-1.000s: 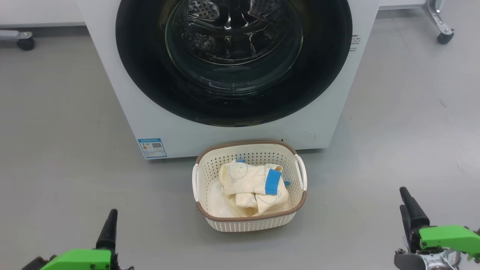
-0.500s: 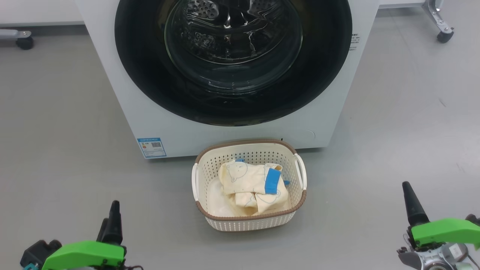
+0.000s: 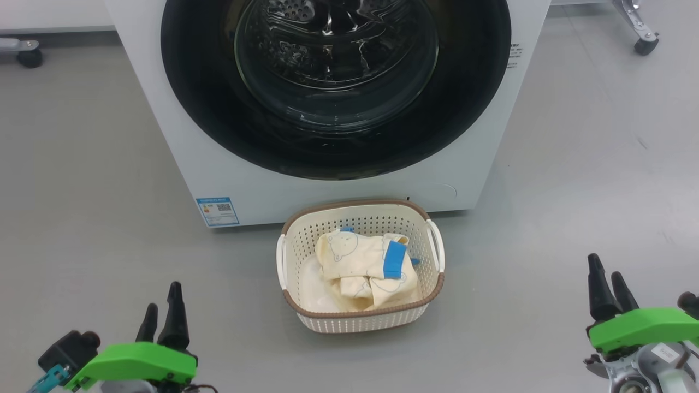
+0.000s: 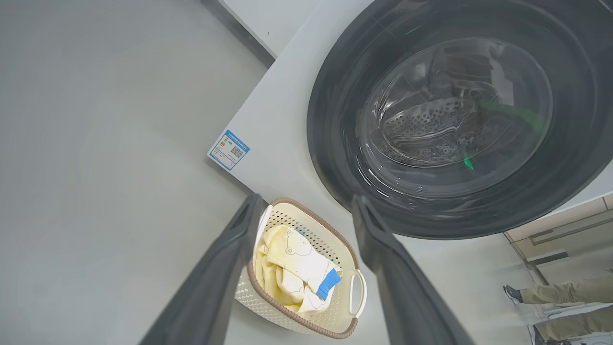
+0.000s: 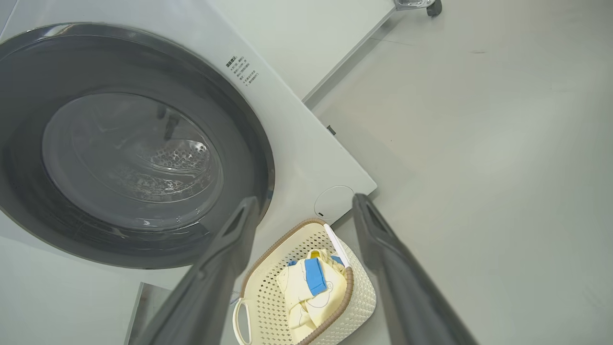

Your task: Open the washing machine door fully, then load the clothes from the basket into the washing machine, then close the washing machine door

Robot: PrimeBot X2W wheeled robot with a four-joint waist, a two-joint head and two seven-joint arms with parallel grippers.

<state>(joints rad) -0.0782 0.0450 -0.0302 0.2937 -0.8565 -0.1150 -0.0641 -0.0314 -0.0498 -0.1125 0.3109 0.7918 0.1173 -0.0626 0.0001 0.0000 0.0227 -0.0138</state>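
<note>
The left hand point(image 3: 163, 297) and right hand point(image 3: 604, 266) hung spread and empty near the basket point(image 3: 360, 323) of clothes point(image 3: 355, 256), washing machine door point(image 3: 207, 109) closed.

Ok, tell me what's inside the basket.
The basket holds the clothes: crumpled pale yellow garments with bear outlines and a blue patch. A pale bit of its floor shows left of them in the head view. Whatever lies under the pile is covered.
</note>
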